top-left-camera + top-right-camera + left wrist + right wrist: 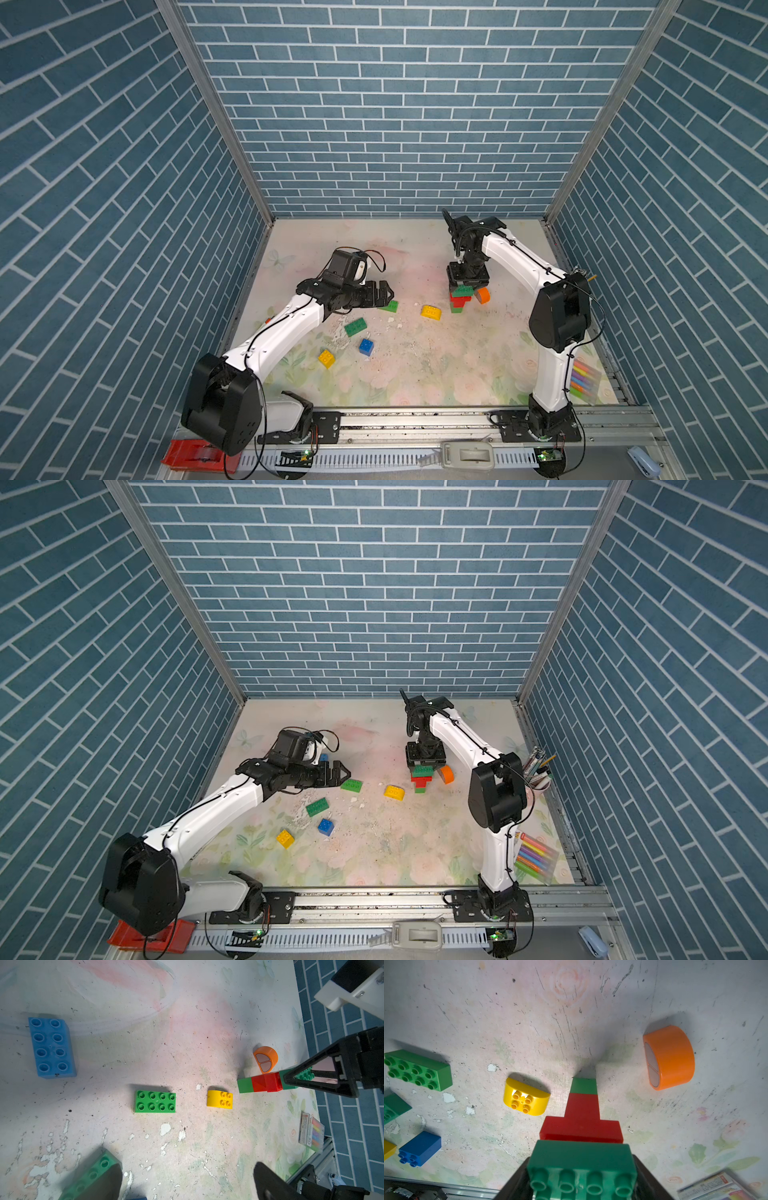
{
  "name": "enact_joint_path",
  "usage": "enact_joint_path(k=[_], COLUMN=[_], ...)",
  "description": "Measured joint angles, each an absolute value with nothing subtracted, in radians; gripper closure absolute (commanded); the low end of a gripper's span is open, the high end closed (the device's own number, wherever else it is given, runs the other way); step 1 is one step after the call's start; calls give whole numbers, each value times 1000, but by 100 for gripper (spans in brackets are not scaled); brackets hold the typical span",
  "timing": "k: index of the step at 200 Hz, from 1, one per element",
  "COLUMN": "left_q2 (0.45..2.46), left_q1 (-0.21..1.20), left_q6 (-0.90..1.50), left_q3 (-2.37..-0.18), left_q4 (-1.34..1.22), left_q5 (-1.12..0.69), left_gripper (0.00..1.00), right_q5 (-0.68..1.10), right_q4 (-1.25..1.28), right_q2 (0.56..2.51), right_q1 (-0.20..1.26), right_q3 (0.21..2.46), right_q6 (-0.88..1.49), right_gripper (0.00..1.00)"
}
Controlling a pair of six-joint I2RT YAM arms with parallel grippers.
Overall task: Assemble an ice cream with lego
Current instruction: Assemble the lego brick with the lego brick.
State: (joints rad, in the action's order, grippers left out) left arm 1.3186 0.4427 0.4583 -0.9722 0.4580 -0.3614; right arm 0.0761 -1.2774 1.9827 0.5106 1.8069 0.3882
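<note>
R gripper [467, 286] clamps top green brick [581, 1159] of red-green stack [459, 300]. L gripper [384, 294] hangs wide open near loose green brick [390, 306].

Scuffed floral table [415, 365] with scattered lego bricks [355, 327]

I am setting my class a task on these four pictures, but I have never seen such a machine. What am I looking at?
Two white robot arms work at a table, each ending in a two-fingered gripper. Two pictures look down from overhead; two come from cameras on the arms' wrists. The right gripper clasps the top green brick of a small red-and-green tower. The left gripper is open and empty. Loose on the table: an orange round piece, a yellow round-topped piece, green bricks, a blue brick, a yellow brick. A marker pack lies aside.
</note>
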Motion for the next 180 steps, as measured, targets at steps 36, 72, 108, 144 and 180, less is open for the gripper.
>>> enact_joint_path(k=[36, 72, 108, 144, 180], left_q2=[1319, 1319, 1319, 1319, 1319], left_q1=[443, 443, 443, 441, 439], left_q6=[458, 458, 456, 455, 455], left_q3=[-972, -972, -974, -977, -977], left_q4=[458, 458, 459, 459, 459], left_q5=[-361, -361, -361, -360, -360], left_gripper=[0, 0, 0, 0, 1], right_q5=[76, 79, 83, 87, 87], right_q4=[-1272, -1272, -1274, -1279, -1279], right_q2=[1984, 1987, 1987, 1987, 1987], right_q1=[511, 511, 511, 512, 512], right_q3=[1805, 1803, 1800, 1794, 1794], right_q6=[388, 388, 395, 413, 422], right_gripper=[45, 45, 46, 46, 46])
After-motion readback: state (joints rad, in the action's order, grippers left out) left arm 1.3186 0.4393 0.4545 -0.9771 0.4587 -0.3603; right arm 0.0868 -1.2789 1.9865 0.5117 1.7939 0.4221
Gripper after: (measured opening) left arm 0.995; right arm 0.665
